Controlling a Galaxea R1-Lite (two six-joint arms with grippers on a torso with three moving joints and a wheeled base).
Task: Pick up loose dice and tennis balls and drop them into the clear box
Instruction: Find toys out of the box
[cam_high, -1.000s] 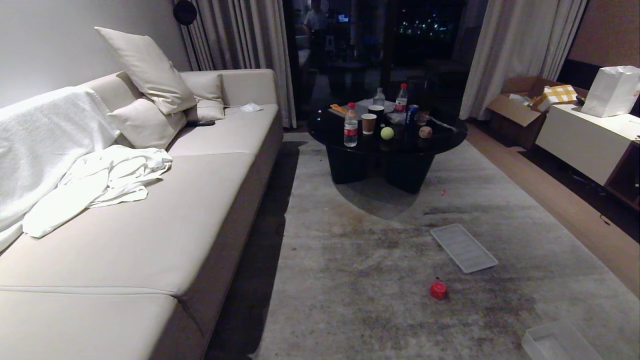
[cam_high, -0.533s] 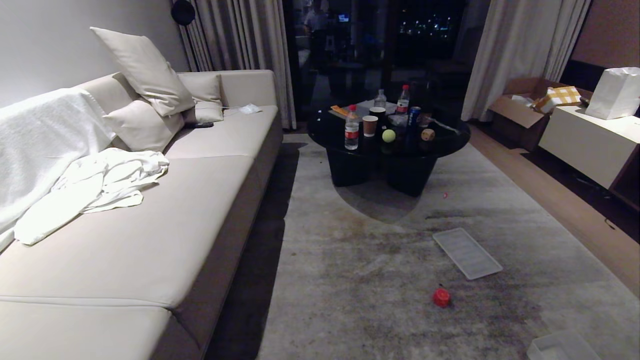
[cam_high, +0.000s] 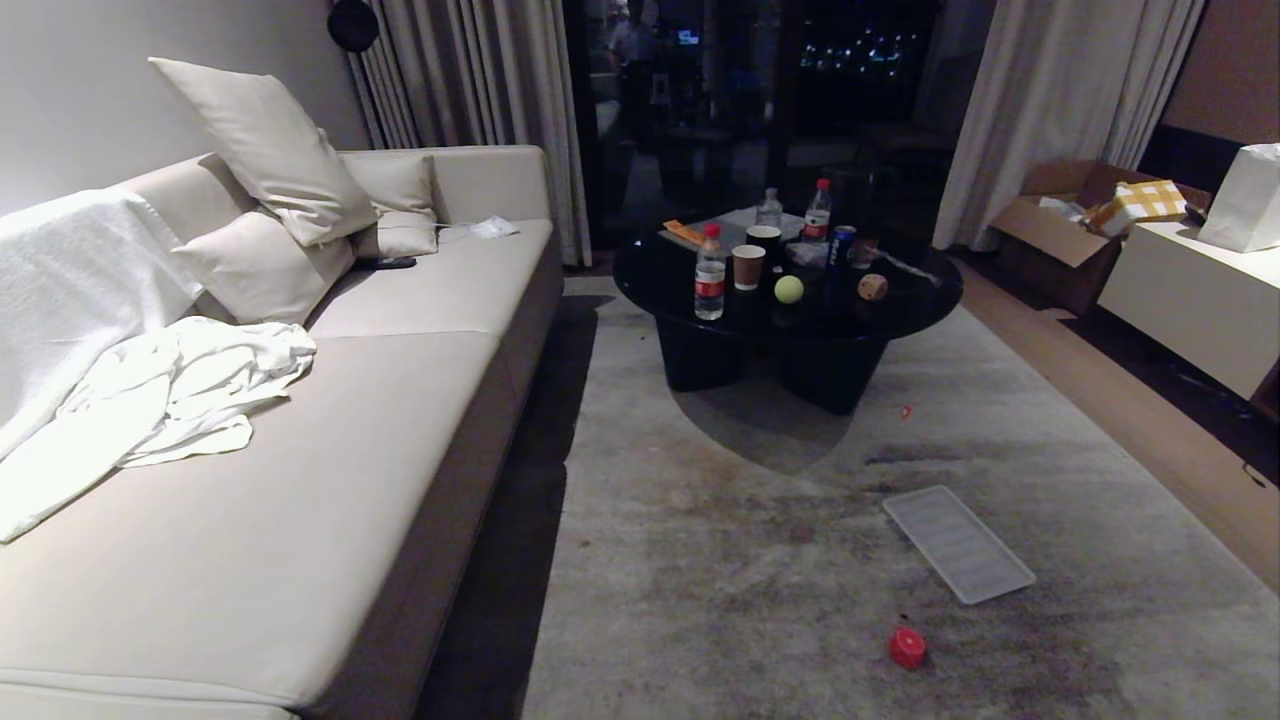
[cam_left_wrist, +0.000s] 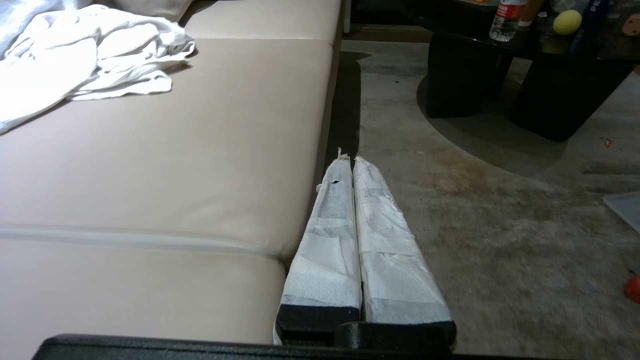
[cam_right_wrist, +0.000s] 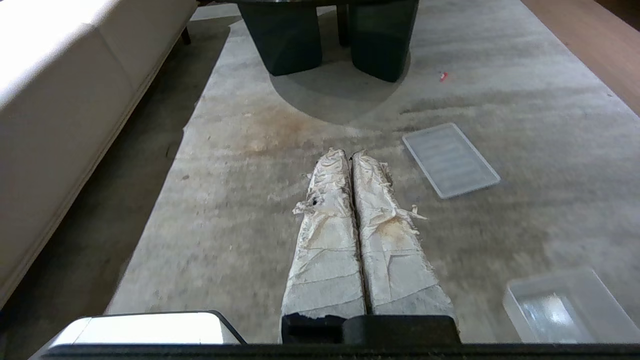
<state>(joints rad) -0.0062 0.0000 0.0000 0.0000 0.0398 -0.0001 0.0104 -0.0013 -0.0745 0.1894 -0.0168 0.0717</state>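
Observation:
A red die (cam_high: 908, 647) lies on the rug in the head view and shows at the edge of the left wrist view (cam_left_wrist: 632, 288). On the black round table (cam_high: 930, 290) sit a tennis ball (cam_high: 789, 289) and a tan die (cam_high: 872, 287). The clear box (cam_right_wrist: 560, 305) stands on the rug, seen only in the right wrist view, beside and apart from my right gripper (cam_right_wrist: 349, 154). That gripper is shut and empty, held above the rug. My left gripper (cam_left_wrist: 348, 160) is also shut and empty, next to the sofa's edge. Neither arm appears in the head view.
A long beige sofa (cam_high: 400, 420) with pillows and white cloths fills the left side. A flat white ribbed panel (cam_high: 958, 543) lies on the rug past the red die. Bottles, cups and a can crowd the table. A low white cabinet (cam_high: 1190, 290) and cardboard box stand far right.
The whole head view has shifted: the table looms larger, the floor things sit lower, and the clear box has left the frame. The camera moved; nothing on the floor or table did.

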